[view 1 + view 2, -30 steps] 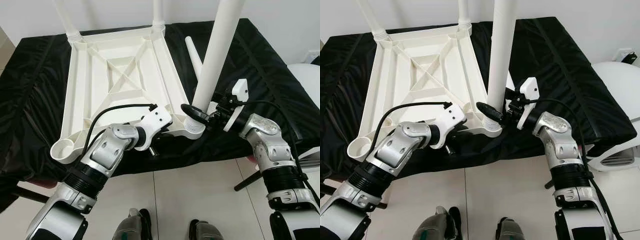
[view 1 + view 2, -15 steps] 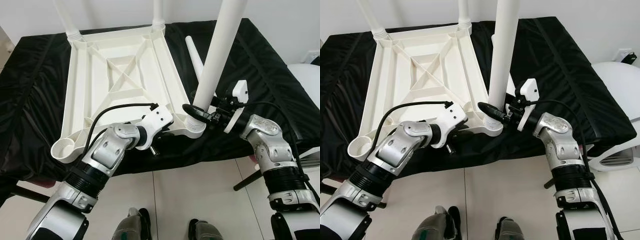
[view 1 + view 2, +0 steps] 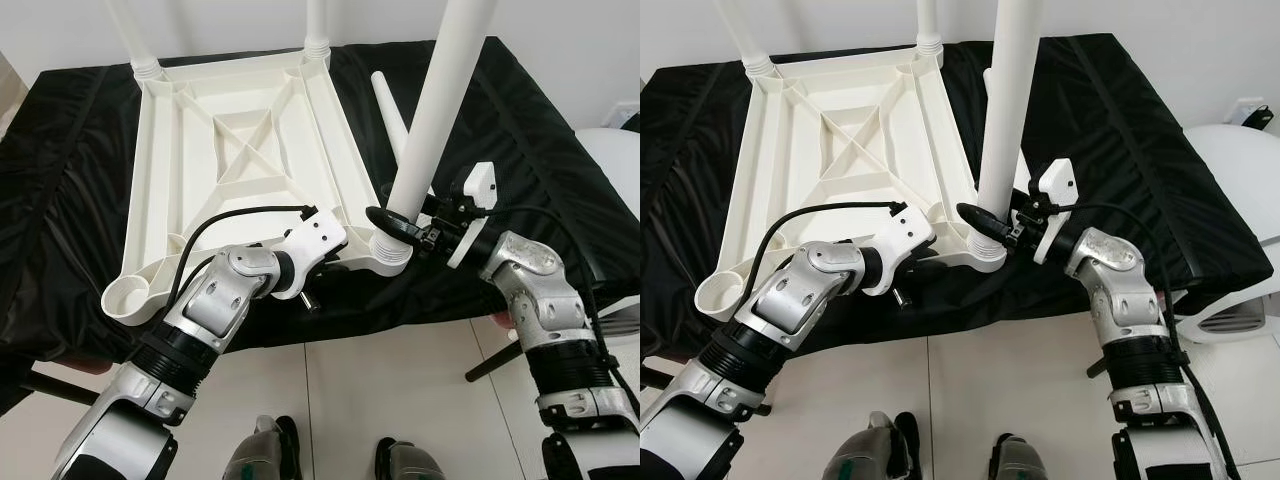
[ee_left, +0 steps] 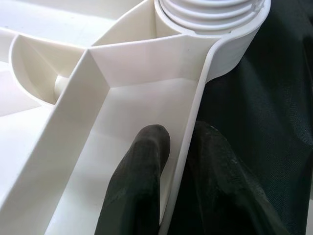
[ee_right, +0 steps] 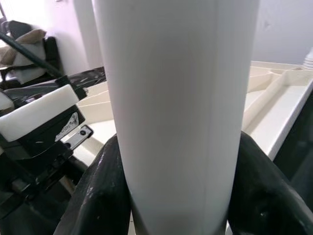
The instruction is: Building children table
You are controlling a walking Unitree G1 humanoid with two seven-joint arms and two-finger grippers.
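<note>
Bright, even indoor light with soft, faint shadows. The white table frame (image 3: 240, 150) stands out clearly against the black cloth (image 3: 520, 130), whose folds still show. Head views are sharp, bowed at the edges; the wrist close-ups are slightly soft.

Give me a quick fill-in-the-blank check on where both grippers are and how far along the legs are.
1. The right gripper is shut on the white leg standing in the near-right ____ of the upturned table top.
2. The left gripper pinches the table top's ____, one finger on each side.
3. The near-left socket holds ____ leg.
4. A spare leg lies on the ____ cloth.

Missing words: socket; rim; no; black
</note>
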